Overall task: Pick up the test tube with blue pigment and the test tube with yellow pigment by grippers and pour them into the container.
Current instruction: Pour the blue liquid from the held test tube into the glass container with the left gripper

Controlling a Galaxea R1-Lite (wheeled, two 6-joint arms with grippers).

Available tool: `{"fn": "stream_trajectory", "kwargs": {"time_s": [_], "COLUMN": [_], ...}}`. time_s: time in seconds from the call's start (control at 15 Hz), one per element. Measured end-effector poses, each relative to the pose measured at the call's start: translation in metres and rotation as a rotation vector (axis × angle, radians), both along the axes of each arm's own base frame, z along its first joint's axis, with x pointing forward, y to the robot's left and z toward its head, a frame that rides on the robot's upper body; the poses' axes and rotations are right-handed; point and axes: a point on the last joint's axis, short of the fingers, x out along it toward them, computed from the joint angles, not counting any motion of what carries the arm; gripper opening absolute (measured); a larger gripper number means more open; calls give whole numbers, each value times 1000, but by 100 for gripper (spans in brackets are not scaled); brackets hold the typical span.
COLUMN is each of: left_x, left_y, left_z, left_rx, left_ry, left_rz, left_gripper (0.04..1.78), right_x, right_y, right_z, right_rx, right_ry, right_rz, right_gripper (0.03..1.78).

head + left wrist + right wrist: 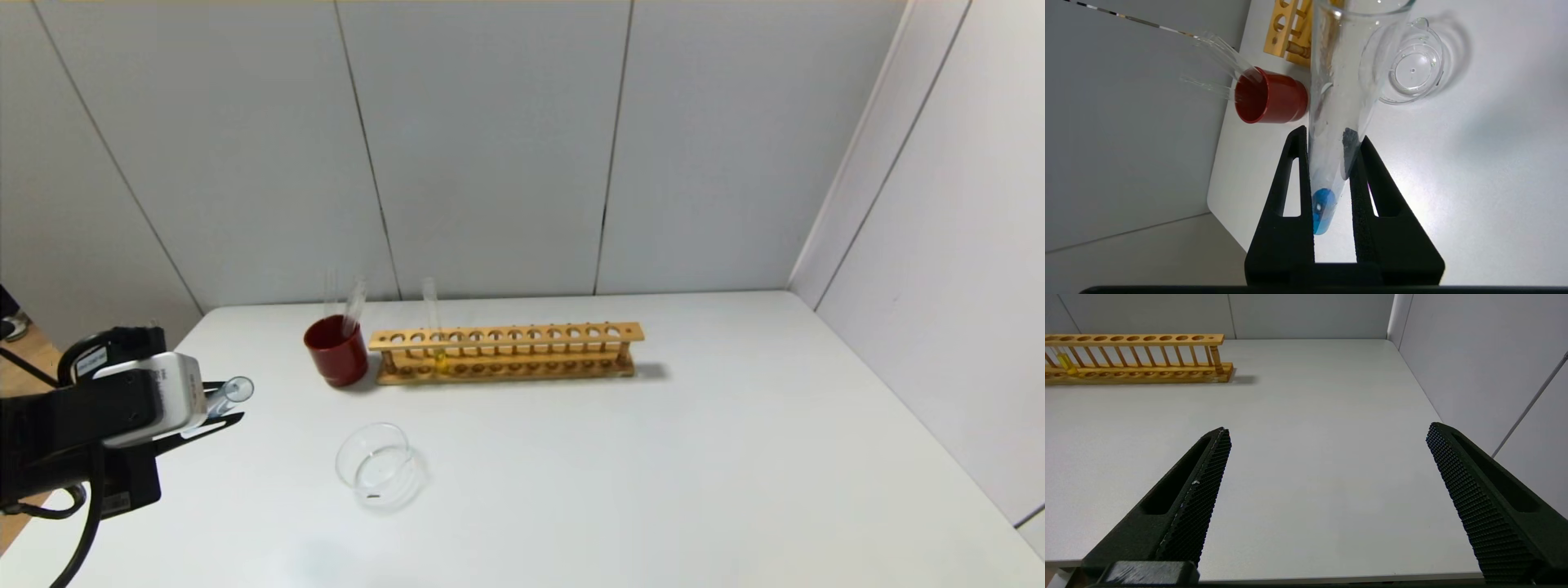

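At lower left, the left gripper (1331, 163) pinches the slender, fragile, slippery-looking glass blue-pigment test tube (1337, 106) near its base; the right gripper (1327, 457) gapes wide, holding nothing.

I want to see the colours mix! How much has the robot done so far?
Nothing poured yet: the glass dish looks empty. The left gripper holds the blue tube beside the dish. The yellow tube waits in the wooden rack. The right gripper is open, holding nothing.

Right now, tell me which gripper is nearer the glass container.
Left. The left gripper, holding the blue test tube, hovers just left of the container. The right gripper is outside the head view, open over the table's right side.
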Motion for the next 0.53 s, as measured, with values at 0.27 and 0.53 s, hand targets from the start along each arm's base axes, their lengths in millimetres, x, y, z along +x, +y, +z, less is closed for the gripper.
{"fn": "stream_trajectory", "kwargs": {"time_s": [0.27,0.53], "left_x": [22,54], "left_y": [0,3], "left_z": [-5,-20], "left_rx": [1,62], "left_ry": [-25,-59], "left_rz": [4,-17], "left_gripper": [31,31], "right_x": [0,0], "right_y": [0,0], "right_z": [0,0], "right_rx": [0,0], "right_ry": [0,0], "right_rz": [0,0], "right_gripper": [175,175]}}
